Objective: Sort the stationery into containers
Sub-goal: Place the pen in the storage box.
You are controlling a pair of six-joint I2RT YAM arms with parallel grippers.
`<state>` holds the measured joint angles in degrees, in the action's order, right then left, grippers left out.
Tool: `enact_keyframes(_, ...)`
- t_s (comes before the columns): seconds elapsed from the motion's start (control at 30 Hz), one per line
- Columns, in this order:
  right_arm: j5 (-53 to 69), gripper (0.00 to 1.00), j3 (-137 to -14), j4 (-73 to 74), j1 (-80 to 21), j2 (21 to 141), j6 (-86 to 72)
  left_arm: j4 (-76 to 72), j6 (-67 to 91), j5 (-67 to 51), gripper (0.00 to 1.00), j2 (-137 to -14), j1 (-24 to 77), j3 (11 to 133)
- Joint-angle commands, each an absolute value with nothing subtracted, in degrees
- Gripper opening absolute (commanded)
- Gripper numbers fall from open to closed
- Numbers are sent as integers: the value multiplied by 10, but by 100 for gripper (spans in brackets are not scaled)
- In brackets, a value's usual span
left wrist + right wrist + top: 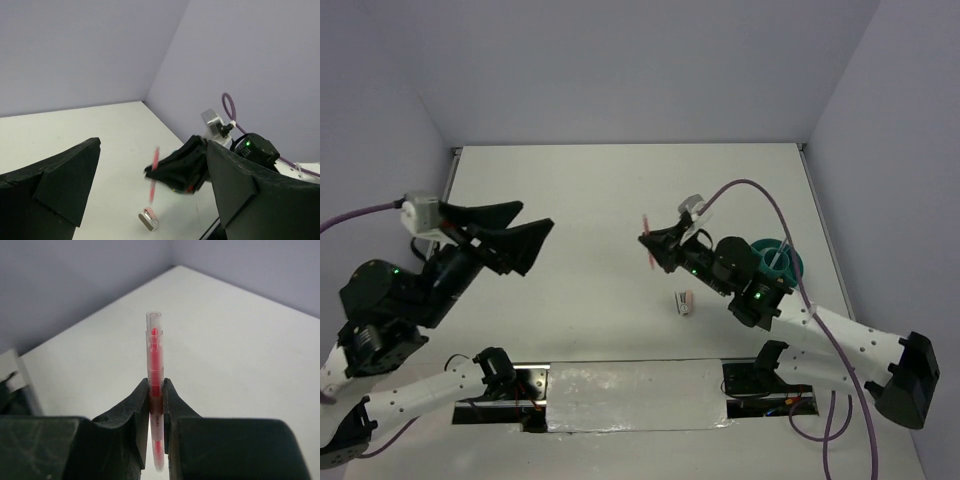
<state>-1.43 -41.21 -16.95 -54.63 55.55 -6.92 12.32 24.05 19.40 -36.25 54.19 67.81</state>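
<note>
right fingers (132,412) clamped on a thin pink-red pen with clear plastic ends (155,355). grip sits near the middle of the barrel, and most of the visible length sticks out past the fingertips. pen is held in the air above the white surface (600,190), left of the round teal plastic cup (794,268) and not touching it. from above, the pen runs roughly toward and away from the arm bases, slightly tilted.

right arm (820,325) overlaps the cup's left side, so the compartments are mostly hidden. something pale shows inside the cup, can't tell what.

small pink-white mini stapler (685,301) lies on the surface left of the cup, a bit nearer the arm bases than the cup. it sits under the held pen and touches nothing.

left fingers (55,185) are spread wide with nothing between them. they are raised off the surface, far left of the cup, tips aimed toward it. in the left wrist view the pen, the right fingers and the stapler all sit inside the gap between the two left fingers.
</note>
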Motion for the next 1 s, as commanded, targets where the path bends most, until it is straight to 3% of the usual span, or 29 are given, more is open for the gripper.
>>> enact_keyframes(0.0, -115, 0, -369, -203, -489, 470, -39, 205, 216, 237, 99, -311, 543, 658)
enact_keyframes(0.2, -262, 0, -231, -290, -337, 313, 50, 337, 242, 219, 99, -246, 542, 585)
enact_keyframes(0.33, -332, 0, -200, -287, -252, 287, 28, 331, 243, 147, 99, -177, 543, 492)
enact_keyframes(0.43, -398, 0, -193, -302, -215, 285, 33, 323, 241, 114, 99, -155, 543, 490)
enact_keyframes(0.73, -414, 0, -111, -333, -142, 229, -16, 320, 231, 94, 99, -150, 543, 483)
enact_keyframes(0.97, -434, 0, -92, -344, -120, 274, -29, 312, 229, 76, 99, -127, 547, 478)
